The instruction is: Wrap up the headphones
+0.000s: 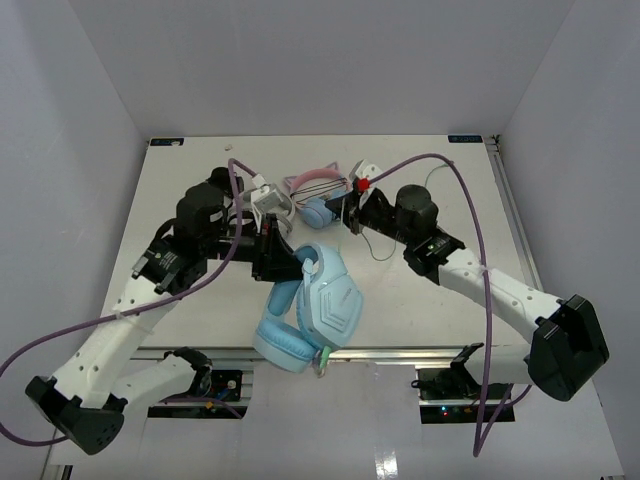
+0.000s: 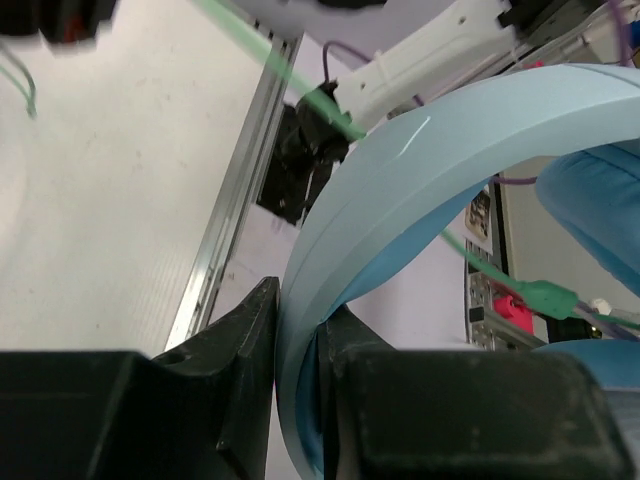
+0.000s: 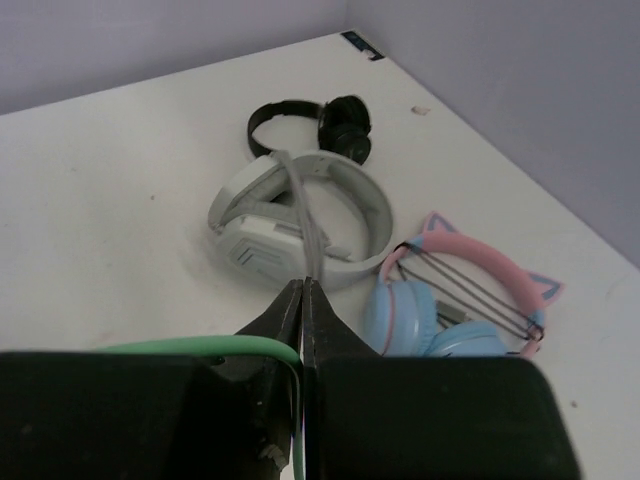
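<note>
The light-blue headphones (image 1: pixel 325 305) are held up over the table's near edge, one cup above the other. My left gripper (image 1: pixel 288 264) is shut on their headband. In the left wrist view the headband (image 2: pixel 420 170) arches up from between the jaws of my left gripper (image 2: pixel 298 340). The pale-green cable (image 2: pixel 290 70) runs taut across that view, and its green plug (image 2: pixel 540 297) hangs at the right. My right gripper (image 1: pixel 350 216) is behind the headphones. In the right wrist view my right gripper (image 3: pixel 303 300) is shut on the green cable (image 3: pixel 200 347).
A grey-white pair (image 3: pixel 300 220), a pink cat-ear pair with blue cups (image 3: pixel 470 290) and a small black pair (image 3: pixel 320 120) lie on the table behind the grippers. The table's metal front rail (image 2: pixel 225 215) runs under the held headphones. Purple arm cables (image 1: pixel 480 230) loop overhead.
</note>
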You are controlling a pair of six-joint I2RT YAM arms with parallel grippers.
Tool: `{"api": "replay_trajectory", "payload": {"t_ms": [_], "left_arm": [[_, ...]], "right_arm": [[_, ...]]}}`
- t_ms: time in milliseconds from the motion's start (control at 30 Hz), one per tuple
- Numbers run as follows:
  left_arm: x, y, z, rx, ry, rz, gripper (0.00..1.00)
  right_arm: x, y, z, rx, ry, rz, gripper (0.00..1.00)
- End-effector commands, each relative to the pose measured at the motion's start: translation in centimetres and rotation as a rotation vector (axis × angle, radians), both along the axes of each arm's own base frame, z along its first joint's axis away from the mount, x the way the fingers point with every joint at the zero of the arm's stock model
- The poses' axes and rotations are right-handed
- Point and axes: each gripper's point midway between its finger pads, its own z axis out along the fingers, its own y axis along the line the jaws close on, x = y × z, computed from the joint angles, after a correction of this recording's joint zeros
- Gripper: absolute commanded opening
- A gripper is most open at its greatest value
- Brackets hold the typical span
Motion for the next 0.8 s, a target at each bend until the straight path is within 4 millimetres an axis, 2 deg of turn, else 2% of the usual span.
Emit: {"api": "replay_trajectory", "payload": {"t_ms": [0, 167, 267, 333, 433, 500, 633, 767], "left_arm": [[-0.8, -0.6, -2.3, 0.017, 0.027, -0.091, 0.00], [0.0, -1.2, -5.0, 0.079, 0.044, -0.061, 0.00], [2.3, -1.6, -9.5, 0.230, 0.102, 0.036, 0.00], [4.1, -1.1, -11.8, 0.330, 0.102, 0.137, 0.00], [7.9, 0.7, -15.4, 0.512, 0.086, 0.343, 0.00], [10.0, 2.3, -16.7, 0.609, 0.059, 0.459, 0.00], [12.7, 4.8, -18.1, 0.736, 0.016, 0.632, 0.00], [15.4, 7.6, -18.0, 0.832, -0.040, 0.835, 0.00]], "right_arm": [[2.6, -0.8, 1.5, -0.102, 0.022, -0.046, 0.08], [6.0, -2.2, 3.1, -0.146, 0.042, -0.114, 0.08], [7.5, -2.8, 4.2, -0.200, 0.058, -0.155, 0.08], [7.9, -3.2, 4.8, -0.243, 0.067, -0.172, 0.08], [7.2, -3.6, 5.0, -0.292, 0.114, -0.161, 0.08], [6.2, -3.7, 4.6, -0.308, 0.142, -0.131, 0.08], [4.4, -3.4, 3.5, -0.338, 0.211, -0.069, 0.08], [2.6, -2.6, 2.2, -0.342, 0.295, -0.002, 0.08]]}}
